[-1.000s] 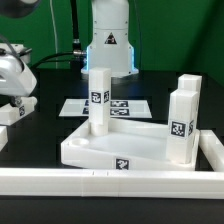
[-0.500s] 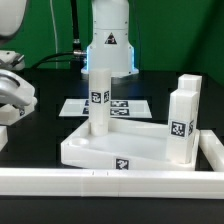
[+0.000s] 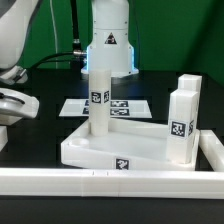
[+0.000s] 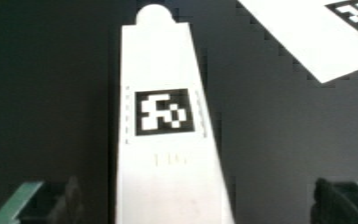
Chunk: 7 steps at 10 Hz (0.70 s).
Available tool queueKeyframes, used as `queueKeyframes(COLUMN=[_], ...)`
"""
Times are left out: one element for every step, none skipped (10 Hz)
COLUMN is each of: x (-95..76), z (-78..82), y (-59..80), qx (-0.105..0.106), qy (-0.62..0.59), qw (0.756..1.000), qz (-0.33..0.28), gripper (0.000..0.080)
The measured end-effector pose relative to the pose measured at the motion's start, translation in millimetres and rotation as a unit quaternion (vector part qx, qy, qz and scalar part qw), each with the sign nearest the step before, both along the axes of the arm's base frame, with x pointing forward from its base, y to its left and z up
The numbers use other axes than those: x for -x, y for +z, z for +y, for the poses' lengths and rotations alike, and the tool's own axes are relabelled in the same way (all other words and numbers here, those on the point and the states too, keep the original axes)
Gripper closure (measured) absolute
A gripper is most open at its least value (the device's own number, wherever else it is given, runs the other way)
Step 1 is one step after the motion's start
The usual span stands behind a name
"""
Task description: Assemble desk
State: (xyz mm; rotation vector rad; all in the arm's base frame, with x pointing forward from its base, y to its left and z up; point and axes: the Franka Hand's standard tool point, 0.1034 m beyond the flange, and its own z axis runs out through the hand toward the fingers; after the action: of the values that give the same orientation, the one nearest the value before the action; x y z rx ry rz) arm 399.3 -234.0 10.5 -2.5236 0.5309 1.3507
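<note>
A white desk leg (image 4: 163, 120) with a black-and-white tag lies flat on the black table, and my gripper (image 4: 190, 205) is open directly over it. Its dark fingers (image 4: 34, 200) stand well clear on either side of the leg and do not touch it. In the exterior view my gripper (image 3: 8, 116) hangs low at the far left, above a white piece (image 3: 2, 136) at the picture's edge. The desk slab (image 3: 110, 152) lies in the middle. One leg (image 3: 98, 100) stands upright on it, and two more legs (image 3: 180, 125) stand at its right corner.
The marker board (image 3: 122, 108) lies behind the slab, and its corner (image 4: 327, 35) shows in the wrist view. Long white border rails run along the front (image 3: 110, 183) and the exterior view's right (image 3: 213, 150). The robot base (image 3: 108, 45) stands at the back.
My gripper has dropped lower at the exterior view's left and its arm now fills the upper left corner. The slab and the standing legs have not moved.
</note>
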Motion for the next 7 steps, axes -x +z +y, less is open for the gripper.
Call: queueKeyframes(x=[1.5, 2.3, 2.1, 1.7, 1.1, 0.8, 0.2], z=[-0.2, -0.1, 0.0, 0.6, 1.7, 2.2, 2.8], y=[-1.4, -1.9, -1.8, -1.9, -2.0, -2.0, -1.9], qx=[0.0, 0.0, 0.001, 0.001, 0.001, 0.002, 0.002], qy=[0.0, -0.001, -0.001, 0.0, 0.001, 0.001, 0.001], qw=[1.0, 1.0, 1.0, 1.0, 1.0, 1.0, 1.0], qz=[0.0, 0.001, 0.001, 0.001, 0.001, 0.001, 0.001], gripper=[0.015, 0.0278, 0.0278, 0.0429, 0.0511, 0.0511, 0.0511])
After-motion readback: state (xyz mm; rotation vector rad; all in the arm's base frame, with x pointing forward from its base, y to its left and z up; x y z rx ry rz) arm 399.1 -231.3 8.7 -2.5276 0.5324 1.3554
